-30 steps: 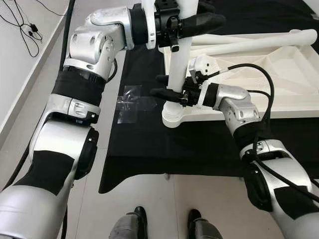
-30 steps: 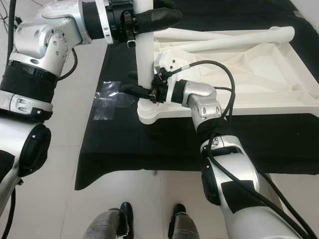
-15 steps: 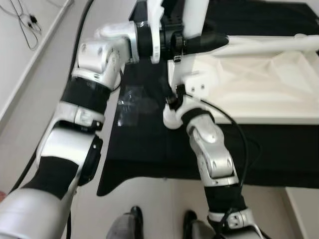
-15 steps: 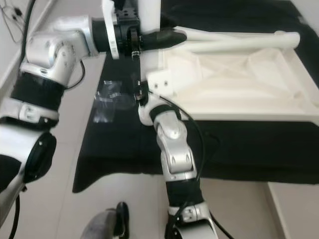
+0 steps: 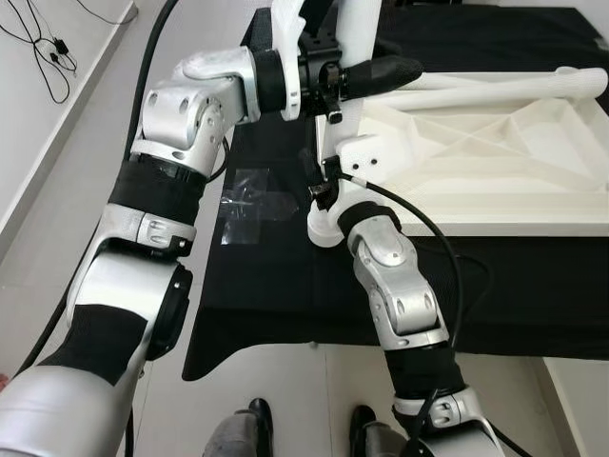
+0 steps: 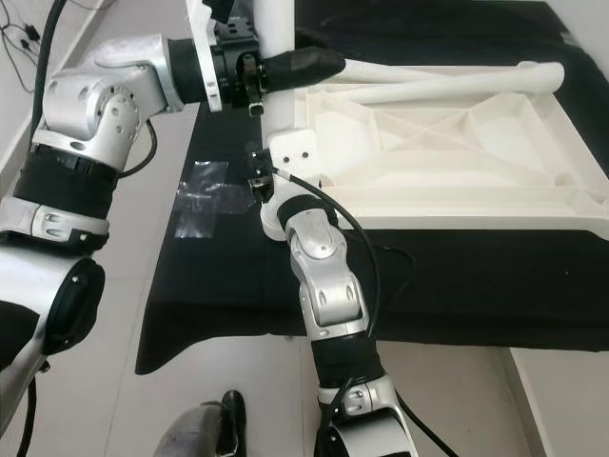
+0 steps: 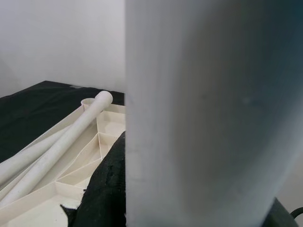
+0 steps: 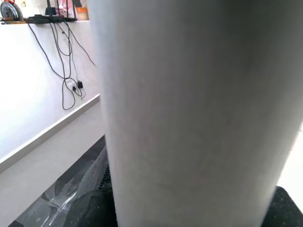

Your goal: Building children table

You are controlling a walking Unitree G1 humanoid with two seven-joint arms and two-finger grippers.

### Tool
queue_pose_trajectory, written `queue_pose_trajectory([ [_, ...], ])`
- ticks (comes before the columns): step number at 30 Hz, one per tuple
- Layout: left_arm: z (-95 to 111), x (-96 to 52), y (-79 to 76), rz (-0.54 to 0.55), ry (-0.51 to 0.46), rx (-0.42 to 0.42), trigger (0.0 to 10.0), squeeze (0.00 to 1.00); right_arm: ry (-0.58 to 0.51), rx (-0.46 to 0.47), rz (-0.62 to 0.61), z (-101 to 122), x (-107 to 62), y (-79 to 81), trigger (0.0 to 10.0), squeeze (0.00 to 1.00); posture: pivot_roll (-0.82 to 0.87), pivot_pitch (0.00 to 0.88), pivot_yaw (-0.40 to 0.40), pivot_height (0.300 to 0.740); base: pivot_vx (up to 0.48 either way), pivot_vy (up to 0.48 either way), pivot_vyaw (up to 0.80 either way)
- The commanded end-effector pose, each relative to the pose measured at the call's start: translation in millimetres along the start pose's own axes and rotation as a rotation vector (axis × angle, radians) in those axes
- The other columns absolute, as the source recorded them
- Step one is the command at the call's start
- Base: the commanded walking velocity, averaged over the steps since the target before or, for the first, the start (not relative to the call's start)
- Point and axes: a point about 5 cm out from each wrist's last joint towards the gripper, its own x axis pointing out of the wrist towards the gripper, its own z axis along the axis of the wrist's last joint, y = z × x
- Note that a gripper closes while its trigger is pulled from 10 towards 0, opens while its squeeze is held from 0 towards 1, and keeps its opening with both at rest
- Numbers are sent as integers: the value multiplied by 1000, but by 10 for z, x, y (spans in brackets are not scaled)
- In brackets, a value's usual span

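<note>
White table leg (image 5: 354, 38) stands upright at the upturned tabletop's (image 5: 495, 152) corner; my left gripper (image 5: 366, 76) is clamped around it, right gripper (image 5: 319, 186) low, fingers hidden. I read no lettering.

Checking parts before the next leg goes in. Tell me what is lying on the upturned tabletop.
Two loose white legs lie along the far side of the upturned tabletop. A third leg stands at its near-left corner; the right hand covers the joint there.
</note>
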Motion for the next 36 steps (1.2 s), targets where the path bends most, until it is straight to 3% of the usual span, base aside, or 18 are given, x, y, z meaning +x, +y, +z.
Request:
queue_pose_trajectory([
  [1, -15, 83, -77, -51, 1, -5, 0, 0, 139, 21, 106, -285, -6, 224, 0, 0, 39, 225, 39, 740, 0, 0, 0],
  [2, -11, 82, -76, -51, 2, -5, 0, 0, 98, 13, 147, -205, 65, 156, 10000, 0, 40, 227, 38, 740, 0, 0, 0],
  [4, -10, 81, -77, -53, 5, -4, 0, 0, 57, 15, 210, -120, 124, 91, 10000, 0, 40, 227, 38, 740, 0, 0, 0],
  [5, -12, 81, -82, -56, 7, -4, 0, 0, 19, 23, 315, -25, 173, 16, 10000, 1000, 42, 227, 36, 740, 0, 0, 0],
  [7, -14, 80, -87, -57, 9, -4, 0, 0, -1, 29, 382, 42, 189, -30, 10000, 1000, 42, 227, 36, 740, 0, 0, 0],
  [8, -16, 80, -94, -59, 9, -5, 0, 0, -37, 36, 475, 125, 187, -76, 10000, 1000, 42, 228, 37, 740, 0, 0, 0],
  [9, -16, 80, -94, -59, 9, -5, 0, 0, -37, 36, 475, 125, 187, -76, 10000, 1000, 42, 228, 37, 740, 0, 0, 0],
  [11, -24, 80, -108, -64, 10, -7, 0, 0, -85, 35, 652, 264, 168, -196, 10000, 1000, 41, 228, 38, 740, 0, 0, 0],
  [12, -24, 80, -108, -64, 10, -7, 0, 0, -85, 35, 652, 264, 168, -196, 10000, 1000, 41, 228, 38, 740, 0, 0, 0],
  [13, -33, 85, -123, -72, 11, -10, 0, 0, -75, -21, 790, 296, 159, -291, 10000, 0, 45, 230, 38, 740, 0, 0, 0],
  [16, -40, 93, -141, -82, 13, -12, 0, 0, -25, -73, 890, 287, 228, -374, 10000, 0, 50, 235, 39, 740, 0, 0, 0],
  [22, -48, 97, -165, -94, 17, -13, 0, 0, -8, 0, 971, 290, 312, -381, 10000, 0, 55, 239, 41, 740, 0, 0, 0],
  [23, -52, 100, -175, -98, 19, -12, 0, 0, -1, 4, 983, 277, 336, -376, 9333, 0, 56, 240, 41, 740, 0, 0, 0],
  [24, -56, 104, -186, -104, 22, -12, 0, 0, 7, 11, 1005, 266, 350, -359, 0, 0, 58, 241, 42, 740, 0, 0, 0],
  [28, -61, 114, -208, -114, 28, -9, 0, 0, 26, 49, 1063, 240, 374, -341, 0, 0, 60, 246, 43, 740, 0, 0, 0],
  [36, -61, 118, -218, -117, 29, 6, 0, 0, 25, 63, 1046, 185, 396, -381, 0, 0, 58, 247, 42, 740, 0, 0, 0],
])
